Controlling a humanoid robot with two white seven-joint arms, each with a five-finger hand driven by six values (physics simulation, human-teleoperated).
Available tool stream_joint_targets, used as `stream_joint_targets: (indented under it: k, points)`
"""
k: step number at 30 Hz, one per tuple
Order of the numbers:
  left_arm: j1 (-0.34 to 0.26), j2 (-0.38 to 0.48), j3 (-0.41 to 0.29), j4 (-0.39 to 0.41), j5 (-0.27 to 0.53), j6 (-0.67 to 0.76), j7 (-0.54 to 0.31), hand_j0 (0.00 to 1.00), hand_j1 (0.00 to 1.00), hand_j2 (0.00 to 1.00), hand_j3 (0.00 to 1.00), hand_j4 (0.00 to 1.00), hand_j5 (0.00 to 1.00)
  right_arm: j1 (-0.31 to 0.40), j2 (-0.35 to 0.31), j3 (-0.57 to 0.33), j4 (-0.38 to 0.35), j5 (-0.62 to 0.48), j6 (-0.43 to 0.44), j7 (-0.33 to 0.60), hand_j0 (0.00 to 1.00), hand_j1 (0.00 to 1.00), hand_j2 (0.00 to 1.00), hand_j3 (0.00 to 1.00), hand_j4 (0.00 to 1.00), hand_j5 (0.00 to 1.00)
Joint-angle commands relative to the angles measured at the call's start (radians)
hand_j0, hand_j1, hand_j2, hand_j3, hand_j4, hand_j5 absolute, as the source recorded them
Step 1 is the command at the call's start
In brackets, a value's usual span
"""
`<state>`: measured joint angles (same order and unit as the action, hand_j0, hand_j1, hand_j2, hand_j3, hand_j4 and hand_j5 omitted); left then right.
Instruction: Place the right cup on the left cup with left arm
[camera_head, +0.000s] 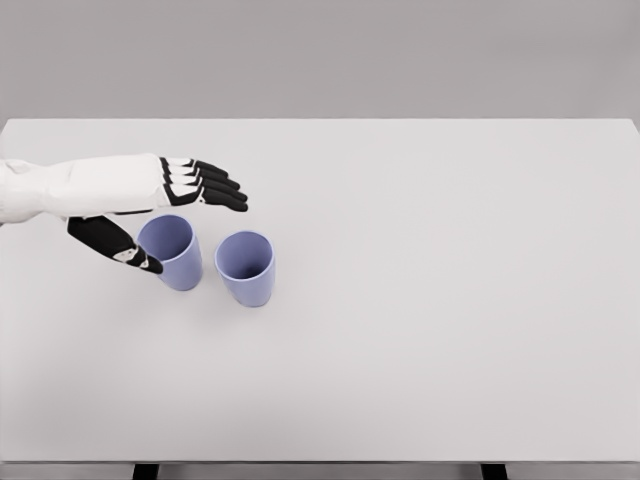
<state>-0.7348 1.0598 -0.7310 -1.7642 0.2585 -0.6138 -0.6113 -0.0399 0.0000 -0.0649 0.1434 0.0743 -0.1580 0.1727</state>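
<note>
While two cups stand upright, left cup (172, 252), right cup (246, 268), left hand (120, 190) fingers (215, 185) spread, holding nothing.

A white table (450, 350) before a plain grey wall (400, 50), dark legs (146, 471) below.

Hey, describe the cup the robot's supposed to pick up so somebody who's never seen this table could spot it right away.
On the white table, look left of center, where two identical lavender cups stand upright side by side. The right cup is the one standing apart from the robot. The left cup has the left hand spread open over it, thumb at its rim.
</note>
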Motion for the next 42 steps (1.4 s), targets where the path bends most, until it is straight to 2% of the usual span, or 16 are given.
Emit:
stream_joint_targets:
  k: [1, 3, 5, 7, 9, 13, 16, 19, 26, 37, 42]
  points:
    - [0.0, -0.004, -0.004, 0.0, 0.007, 0.003, 0.0, 1.0, 1.0, 1.0, 1.0, 1.0, 1.0, 0.0, 0.0, 0.002, 0.002, -0.001, 0.001, -0.002, 1.0, 1.0, 1.0, 1.0, 1.0, 1.0]
    - [-0.014, -0.017, -0.004, 0.0, 0.007, 0.003, 0.0, 1.0, 1.0, 1.0, 1.0, 1.0, 1.0, 0.034, 0.0, 0.002, 0.004, -0.001, 0.003, -0.002, 1.0, 1.0, 1.0, 1.0, 1.0, 1.0]
    - [-0.018, -0.086, -0.005, 0.0, -0.001, 0.003, 0.0, 1.0, 1.0, 1.0, 1.0, 1.0, 1.0, 0.034, 0.0, -0.001, 0.002, -0.001, 0.003, 0.002, 1.0, 1.0, 1.0, 1.0, 1.0, 1.0]
    - [-0.017, -0.092, -0.005, 0.0, -0.033, 0.003, 0.0, 1.0, 1.0, 1.0, 1.0, 1.0, 1.0, 0.034, 0.0, 0.002, -0.001, -0.001, 0.001, 0.002, 1.0, 1.0, 1.0, 1.0, 1.0, 1.0]
    - [-0.017, -0.095, -0.047, 0.0, -0.044, 0.003, 0.0, 1.0, 1.0, 1.0, 1.0, 1.0, 1.0, 0.034, 0.0, -0.004, 0.004, -0.001, 0.003, 0.002, 1.0, 1.0, 1.0, 1.0, 1.0, 1.0]
    - [-0.012, -0.093, -0.048, 0.0, -0.077, 0.003, 0.0, 1.0, 1.0, 1.0, 1.0, 1.0, 1.0, 0.034, 0.0, -0.004, 0.002, -0.001, 0.003, 0.002, 1.0, 1.0, 1.0, 1.0, 1.0, 1.0]
    - [-0.008, -0.099, -0.048, 0.002, -0.166, 0.003, 0.0, 1.0, 1.0, 1.0, 1.0, 1.0, 1.0, 0.034, 0.0, -0.001, 0.002, -0.001, 0.002, 0.002, 1.0, 1.0, 1.0, 1.0, 1.0, 1.0]
    - [-0.006, -0.173, -0.048, 0.046, -0.183, 0.003, 0.0, 1.0, 1.0, 1.0, 1.0, 1.0, 1.0, 0.034, 0.0, -0.003, 0.002, -0.001, 0.003, 0.002, 1.0, 1.0, 1.0, 1.0, 1.0, 1.0]
    - [0.015, -0.201, -0.07, 0.15, -0.234, 0.003, 0.0, 1.0, 1.0, 1.0, 1.0, 1.0, 1.0, 0.034, 0.0, -0.001, 0.002, -0.001, 0.001, 0.002, 1.0, 1.0, 1.0, 1.0, 1.0, 1.0]
    - [0.008, -0.207, -0.068, 0.16, -0.235, 0.003, 0.0, 1.0, 1.0, 1.0, 1.0, 1.0, 1.0, 0.034, 0.0, -0.001, 0.002, -0.001, 0.003, 0.002, 1.0, 1.0, 1.0, 1.0, 1.0, 1.0]
    - [0.002, -0.244, -0.065, 0.206, -0.292, 0.003, 0.0, 1.0, 1.0, 1.0, 1.0, 1.0, 1.0, 0.034, 0.0, -0.001, 0.002, -0.001, 0.003, 0.002, 1.0, 1.0, 1.0, 1.0, 1.0, 1.0]
